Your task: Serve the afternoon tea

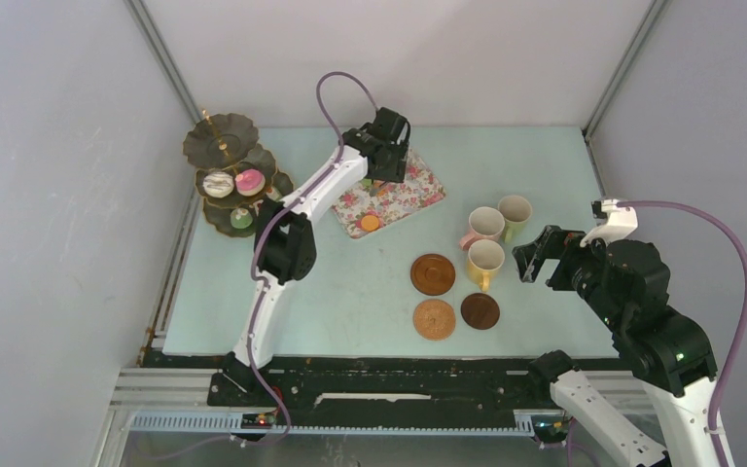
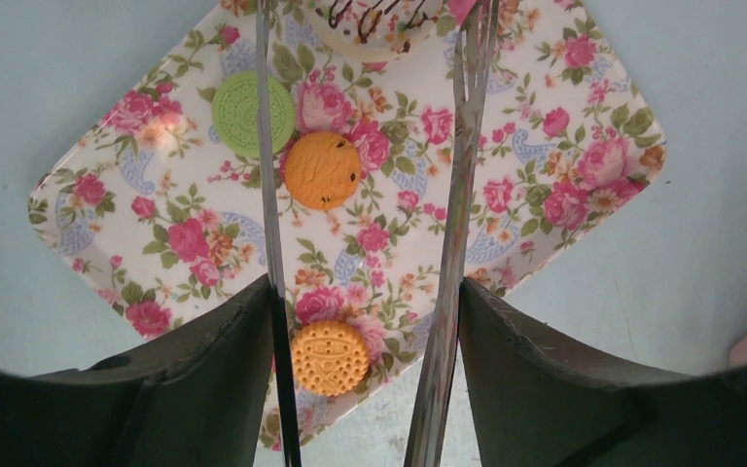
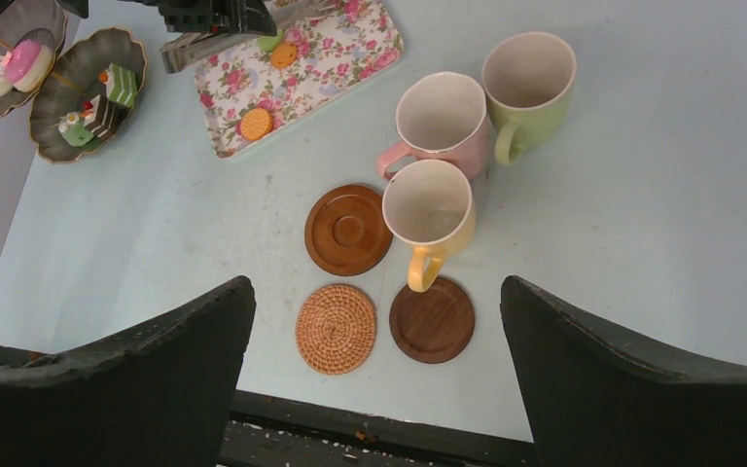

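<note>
The left gripper [image 2: 365, 292] is held over the flowered tray [image 2: 584, 195], its jaws clamped on the long metal tongs [image 2: 460, 195], whose blades stand apart and run straight ahead. An orange toy biscuit [image 2: 322, 170] is bracketed between them, and a green toy biscuit [image 2: 236, 112] is crossed by the left blade. The three-tier stand [image 1: 219, 141] is nearer this arm. The right gripper [image 1: 535, 255], jaws apart, is held high above the table, well away from the yellow mug [image 1: 486, 261].

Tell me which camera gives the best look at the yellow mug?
The right wrist view: the yellow mug sits large and whole there, its empty inside and handle plain to see. The top view shows it too, but small. The left wrist view misses it, looking down on the flowered tray instead.
</note>
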